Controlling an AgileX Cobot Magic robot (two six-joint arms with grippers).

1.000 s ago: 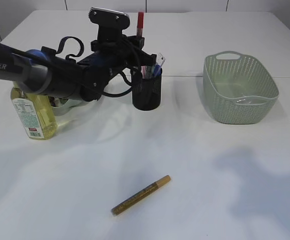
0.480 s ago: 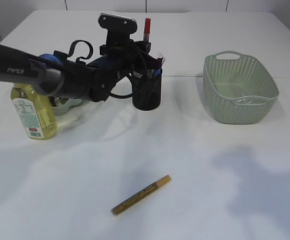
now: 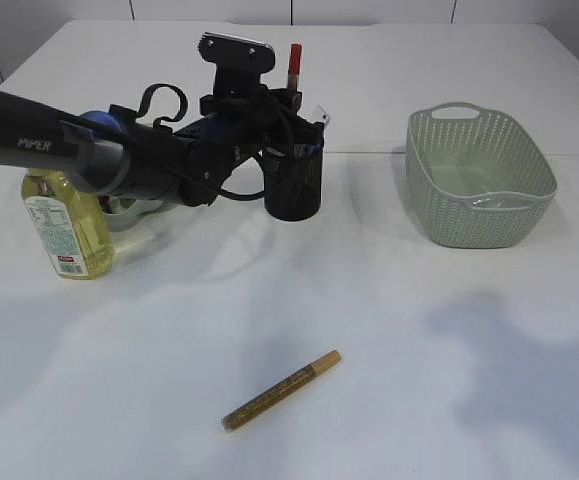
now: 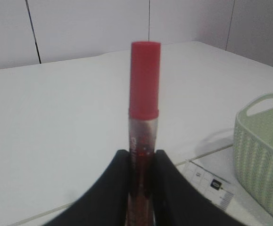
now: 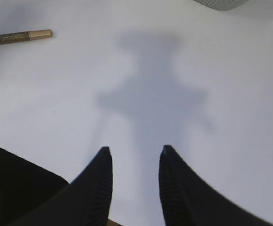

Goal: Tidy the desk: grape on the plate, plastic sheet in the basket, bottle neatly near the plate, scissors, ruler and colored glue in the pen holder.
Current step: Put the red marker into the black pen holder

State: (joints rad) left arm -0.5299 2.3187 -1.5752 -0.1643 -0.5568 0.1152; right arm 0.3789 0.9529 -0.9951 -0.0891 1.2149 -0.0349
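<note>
My left gripper (image 3: pixel 291 97) is shut on a red colored glue pen (image 3: pixel 294 58), held upright with its lower end at the mouth of the black mesh pen holder (image 3: pixel 295 188). In the left wrist view the red glue pen (image 4: pixel 144 117) stands clamped between the black fingers (image 4: pixel 112 188). A clear ruler (image 3: pixel 318 121) sticks out of the holder, and the same ruler (image 4: pixel 210 184) shows below the jaws. A gold glue pen (image 3: pixel 281 390) lies on the table near the front. The yellow bottle (image 3: pixel 66 222) stands at the left beside a plate (image 3: pixel 129 212) mostly hidden by the arm. My right gripper (image 5: pixel 135 151) is open over bare table. Grape and scissors are hidden.
A green basket (image 3: pixel 479 180) stands at the right with something clear and shiny on its floor (image 3: pixel 491 203). Its rim (image 4: pixel 263 141) shows at the right of the left wrist view. The gold pen (image 5: pixel 18 37) lies far left of my right gripper.
The left arm has carried the red glue pen a little to the right, over the pen holder, then nearly stopped. The right gripper has stayed open.
</note>
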